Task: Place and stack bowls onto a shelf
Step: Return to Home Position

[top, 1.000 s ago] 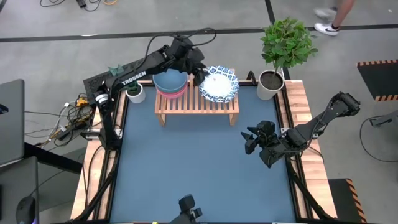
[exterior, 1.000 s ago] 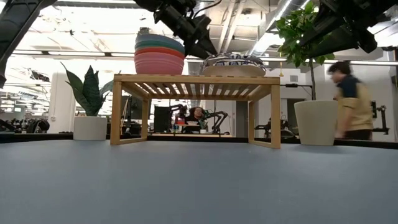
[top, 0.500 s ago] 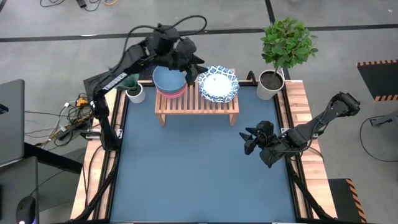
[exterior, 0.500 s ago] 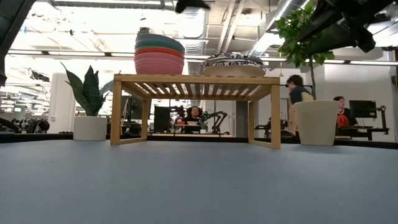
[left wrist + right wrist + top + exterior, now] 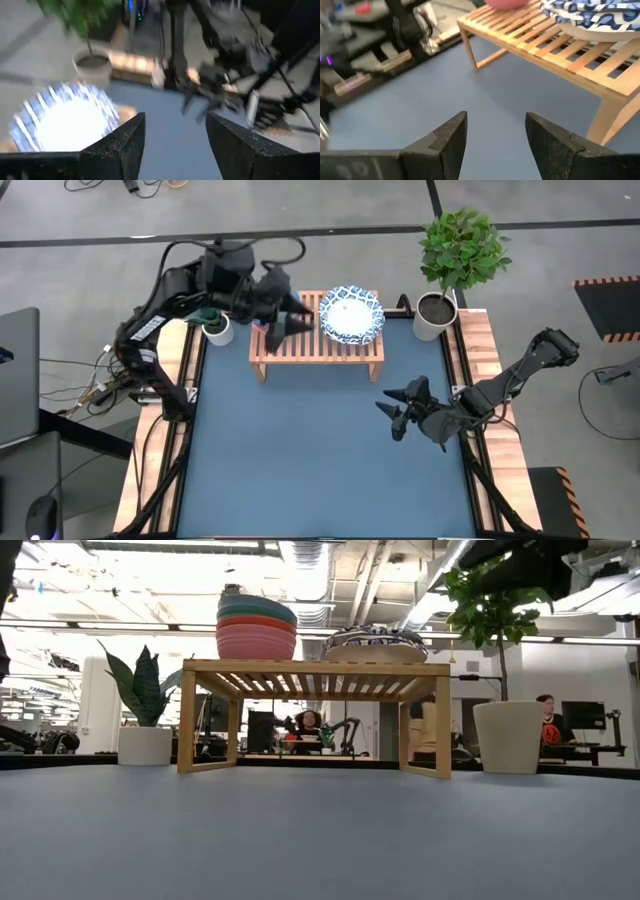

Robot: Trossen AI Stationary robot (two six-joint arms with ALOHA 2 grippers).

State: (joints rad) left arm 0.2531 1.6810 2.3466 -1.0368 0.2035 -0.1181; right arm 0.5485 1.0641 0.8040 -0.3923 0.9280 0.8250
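Blue tabletop point(image 5: 300, 460) in an open lab room, with ceiling lights and a seated person point(image 5: 308, 724) showing through under the shelf point(image 5: 320, 348) in the low view. Take the shelf as your landmark: a small plant pot point(image 5: 217, 329) stands just off its left end and a leafy plant pot point(image 5: 436, 315) just off its right end. On the shelf's left half the teal bowl point(image 5: 256, 608) sits nested on the pink bowl point(image 5: 256, 643). On its right half the patterned bowls point(image 5: 351, 314) sit as one nested pile, apart from the plain stack. Nesting like with like keeps each pile level and leaves bare slats between them. No bowl lies in front of the shelf, so I judge the stacking done and only the move to rest position left. Your left gripper point(image 5: 288, 327) hovers high over the shelf's left half and covers the plain stack in the high view. Its fingers are spread with nothing between them; the left wrist view shows a clear gap with the patterned pile beyond. Empty and up high makes sense, since it can leave without dragging a rim. Your right gripper point(image 5: 390, 418) hangs in front of the shelf's right end, well apart from it, fingers spread and empty, pointing toward the shelf. It waits out of the way. Watch this: keep the left one above the teal rim while you swing it off, because a nudge could tip that tall pile.
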